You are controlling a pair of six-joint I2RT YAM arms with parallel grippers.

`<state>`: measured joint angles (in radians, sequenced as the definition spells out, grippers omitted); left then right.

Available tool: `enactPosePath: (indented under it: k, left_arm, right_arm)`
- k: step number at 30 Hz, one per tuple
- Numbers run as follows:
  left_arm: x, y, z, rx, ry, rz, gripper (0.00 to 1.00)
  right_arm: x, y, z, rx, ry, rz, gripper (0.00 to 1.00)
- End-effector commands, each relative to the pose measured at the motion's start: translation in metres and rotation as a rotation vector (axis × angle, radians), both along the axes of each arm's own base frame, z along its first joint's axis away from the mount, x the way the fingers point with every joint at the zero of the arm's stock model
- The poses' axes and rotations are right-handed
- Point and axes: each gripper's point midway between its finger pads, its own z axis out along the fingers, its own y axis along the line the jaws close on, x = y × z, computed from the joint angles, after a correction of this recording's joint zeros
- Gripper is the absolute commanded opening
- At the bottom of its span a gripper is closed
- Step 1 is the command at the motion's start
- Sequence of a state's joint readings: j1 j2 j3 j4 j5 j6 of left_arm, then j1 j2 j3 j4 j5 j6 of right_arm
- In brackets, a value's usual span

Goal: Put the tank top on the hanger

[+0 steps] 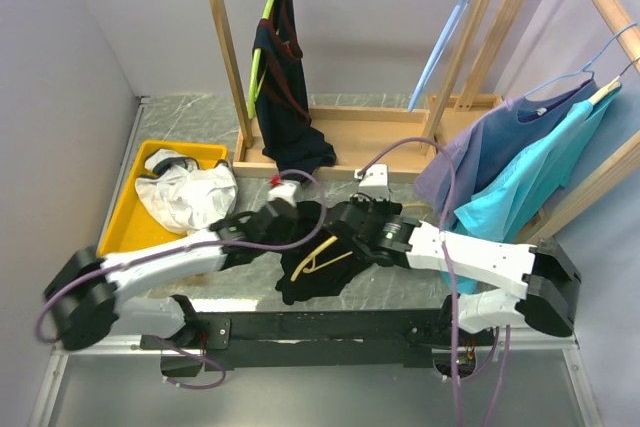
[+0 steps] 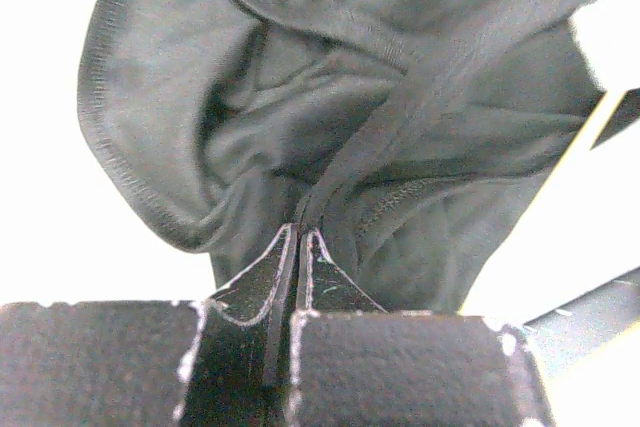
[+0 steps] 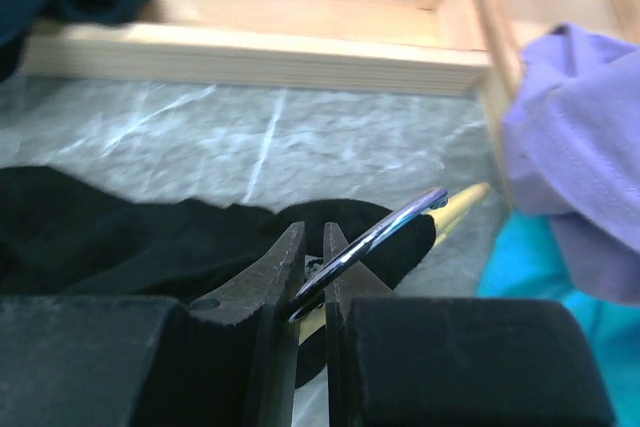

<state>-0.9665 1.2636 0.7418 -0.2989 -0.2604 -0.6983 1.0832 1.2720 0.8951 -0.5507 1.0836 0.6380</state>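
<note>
My left gripper (image 2: 297, 243) is pinched shut on a narrow hemmed band of the tank top (image 2: 250, 117), likely a strap. My right gripper (image 3: 313, 244) is clamped on the metal hook (image 3: 385, 227) of the hanger (image 3: 462, 200). I judge this to be the threading step: next I should lift the strap clear and steer one hanger end under it. The top lies bunched on the bench (image 3: 250, 137) between the two grippers, black, thin and creased, with the yellow hanger resting on it.

matt cloth tank top (image 2: 350, 147), glossy metal hook (image 3: 380, 232)
</note>
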Motion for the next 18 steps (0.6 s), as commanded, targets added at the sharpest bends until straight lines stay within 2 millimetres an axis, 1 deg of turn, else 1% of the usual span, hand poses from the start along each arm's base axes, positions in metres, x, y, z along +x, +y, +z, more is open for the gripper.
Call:
enactPosePath:
  k: [1,2,3,5,6,8,9,10,12,18]
  left_arm:
    - [-0.011,0.009,0.030,-0.191,0.001,-0.004,0.01]
    - [-0.012,0.012,0.031,-0.199,0.002,-0.001,0.01]
    - [-0.012,0.016,0.031,-0.209,0.006,0.011,0.01]
    - [-0.018,0.024,0.028,-0.220,0.019,0.017,0.01]
    - [-0.018,0.026,0.028,-0.232,0.028,0.028,0.01]
    - [-0.025,0.029,0.027,-0.255,0.041,0.021,0.03]
    - [-0.025,0.030,0.029,-0.265,0.044,0.028,0.01]
    - [-0.027,0.032,0.033,-0.280,0.035,0.028,0.01]
    - [-0.029,0.035,0.035,-0.286,0.037,0.037,0.01]
    - [-0.039,0.034,0.052,-0.351,0.039,0.006,0.01]
  right_arm:
    - [0.012,-0.013,0.033,0.009,-0.125,-0.167,0.00]
    - [0.017,-0.010,0.037,-0.001,-0.136,-0.184,0.00]
    - [0.016,-0.014,0.037,-0.028,-0.128,-0.195,0.00]
    - [0.021,-0.010,0.040,-0.017,-0.138,-0.213,0.00]
    - [0.022,-0.010,0.041,-0.015,-0.140,-0.215,0.00]
    - [0.024,-0.009,0.043,-0.009,-0.142,-0.219,0.00]
    - [0.025,-0.009,0.044,-0.009,-0.144,-0.221,0.00]
    - [0.026,-0.009,0.045,-0.002,-0.147,-0.225,0.00]
    - [0.027,-0.014,0.047,-0.005,-0.150,-0.240,0.00]
    - [0.032,-0.025,0.054,-0.011,-0.173,-0.279,0.00]
